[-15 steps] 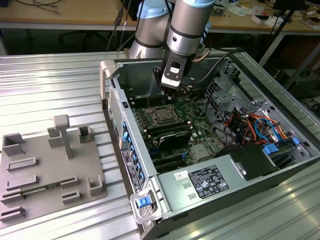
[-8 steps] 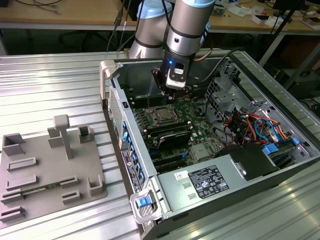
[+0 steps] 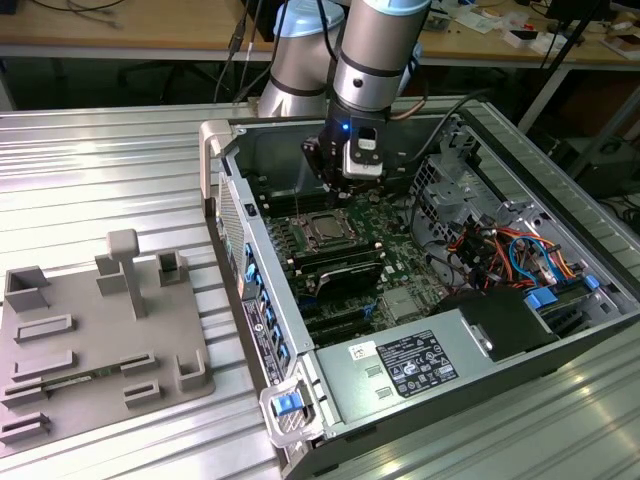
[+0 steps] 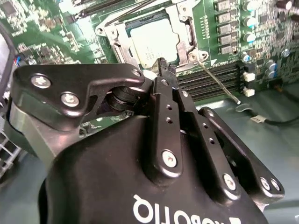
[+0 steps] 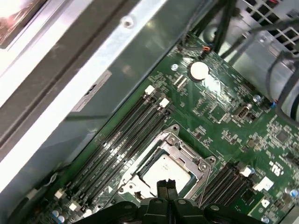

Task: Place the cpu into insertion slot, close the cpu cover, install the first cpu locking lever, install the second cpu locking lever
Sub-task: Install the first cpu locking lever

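Your pincer (image 3: 338,192) hangs inside the open computer case (image 3: 500,330), just above the slot (image 3: 309,222) on the green board (image 5: 224,112). In both wrist views its 2 fingertips (image 5: 161,185) sit pressed together with nothing between them, over the near edge of the slot.

The cpu (image 4: 154,41) lies flat in the slot, silvery top up. The cover (image 4: 183,29) is folded down around it, and you see the chip through the cover's square window in both wrist views.

In the second wrist view, 1 thin metal lever (image 4: 219,81) runs from a corner of the slot out over the black memory slots (image 4: 212,74), its free end well clear of the cover. A 2nd thin lever (image 4: 117,14) runs along the far side of the slot. You cannot tell from here whether that one is hooked down.
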Available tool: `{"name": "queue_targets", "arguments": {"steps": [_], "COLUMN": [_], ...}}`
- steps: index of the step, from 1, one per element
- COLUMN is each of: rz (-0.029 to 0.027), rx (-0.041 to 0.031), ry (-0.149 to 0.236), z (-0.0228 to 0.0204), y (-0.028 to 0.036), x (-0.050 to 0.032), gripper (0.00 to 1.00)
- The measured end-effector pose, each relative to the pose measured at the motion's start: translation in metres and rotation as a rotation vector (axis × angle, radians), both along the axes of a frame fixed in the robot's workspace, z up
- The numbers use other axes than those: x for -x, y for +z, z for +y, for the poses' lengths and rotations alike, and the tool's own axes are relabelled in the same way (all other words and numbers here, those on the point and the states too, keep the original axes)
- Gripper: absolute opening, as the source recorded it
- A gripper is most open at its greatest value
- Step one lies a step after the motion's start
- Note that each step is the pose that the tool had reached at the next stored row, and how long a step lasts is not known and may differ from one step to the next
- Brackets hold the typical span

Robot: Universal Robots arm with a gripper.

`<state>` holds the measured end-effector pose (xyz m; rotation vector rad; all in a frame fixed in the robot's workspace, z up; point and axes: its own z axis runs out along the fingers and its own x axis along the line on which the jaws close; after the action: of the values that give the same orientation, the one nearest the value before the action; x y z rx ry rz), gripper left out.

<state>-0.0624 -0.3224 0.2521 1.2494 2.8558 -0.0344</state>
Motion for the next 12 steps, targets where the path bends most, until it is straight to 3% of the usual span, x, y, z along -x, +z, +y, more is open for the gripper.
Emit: {"name": "queue_targets", "arguments": {"steps": [4,12], "rz": [0.0,0.0], "rx": [0.0,-0.0001], "ry": [0.094,0.243], "z": [0.0,0.0], "y": [0.0,0.0], "x": [0.0,0.0], "gripper": [0.11,0.11]}}
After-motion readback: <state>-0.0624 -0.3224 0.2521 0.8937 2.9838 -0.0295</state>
